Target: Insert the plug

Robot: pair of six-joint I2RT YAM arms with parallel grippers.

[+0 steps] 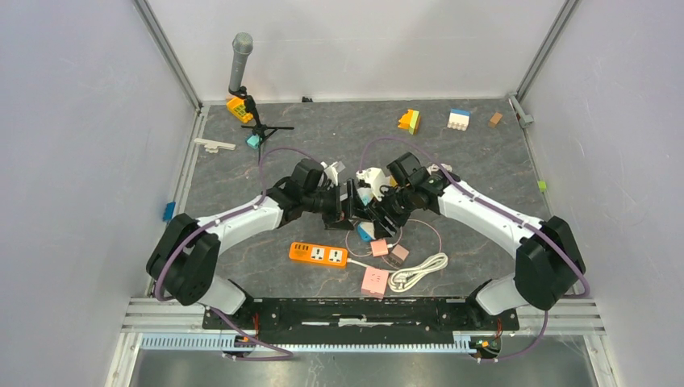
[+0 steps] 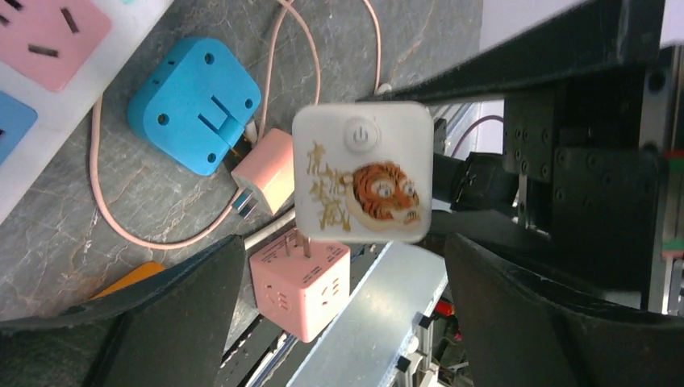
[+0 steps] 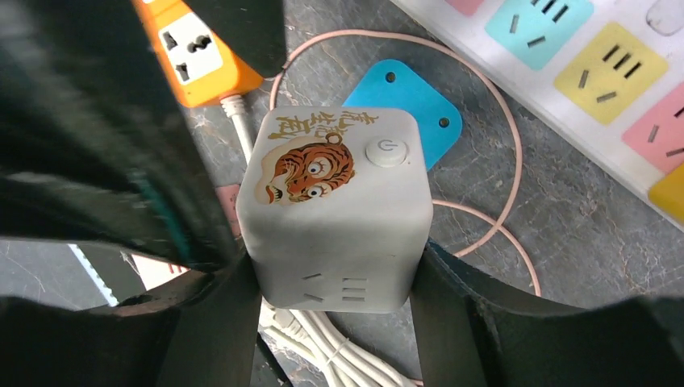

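Right claw point(image 3: 335, 302) is half closed, pinching the white cube adapter point(image 3: 335, 201) by two opposite flat sides, and it hangs in the air over the middle of the bench point(image 1: 484, 161), between the two arms. Left claw point(image 2: 343, 250) faces it, spread as wide as it goes, with nothing in it. The cube looks like hard, smooth plastic with rounded corners: stiff, fairly light, likely slippery, so the flat flanks are the place to hold, clear of the metal prongs point(image 2: 295, 240) and the power button point(image 3: 387, 151). A tiger sticker point(image 3: 305, 173) sits on top with gold Chinese characters beside it that I can't read surely; no brand shows. The pink cube socket point(image 1: 373, 280) lies near the front edge
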